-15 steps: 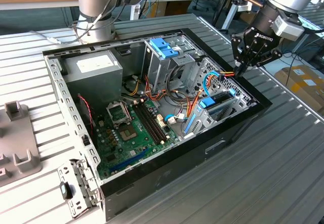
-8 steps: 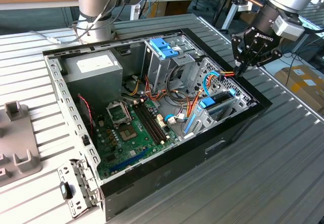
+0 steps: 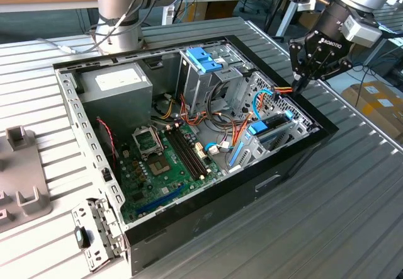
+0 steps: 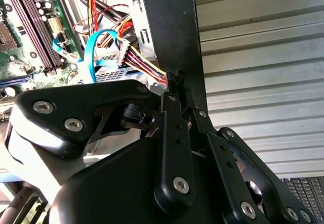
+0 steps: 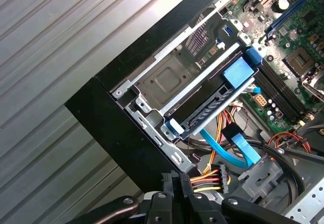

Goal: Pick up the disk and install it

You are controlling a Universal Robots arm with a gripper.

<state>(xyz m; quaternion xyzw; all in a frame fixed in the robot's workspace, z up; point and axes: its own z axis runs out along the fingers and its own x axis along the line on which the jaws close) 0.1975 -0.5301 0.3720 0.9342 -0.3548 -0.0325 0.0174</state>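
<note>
The disk [image 3: 275, 128] is a dark flat drive with bright blue tabs. It lies in a metal bay inside the open computer case [image 3: 101, 159], near the case's front corner on the exterior view's right. In the first wrist view the disk [image 5: 205, 107] shows a blue tab at one end. My gripper [image 3: 296, 85] hangs over the case's black rim, farther back than the disk and apart from it. Its fingers [image 5: 174, 179] are closed on a cable with red, yellow and black wires [image 5: 212, 176]. The wires run to the fingertips.
The motherboard [image 3: 167, 159] fills the case floor. A tall metal drive cage with a blue clip [image 3: 204, 58] stands at the back, with blue flat cables [image 5: 233, 150] and wire bundles around it. A grey power supply [image 3: 113, 80] sits behind. Ribbed metal table [image 3: 352, 191] surrounds the case.
</note>
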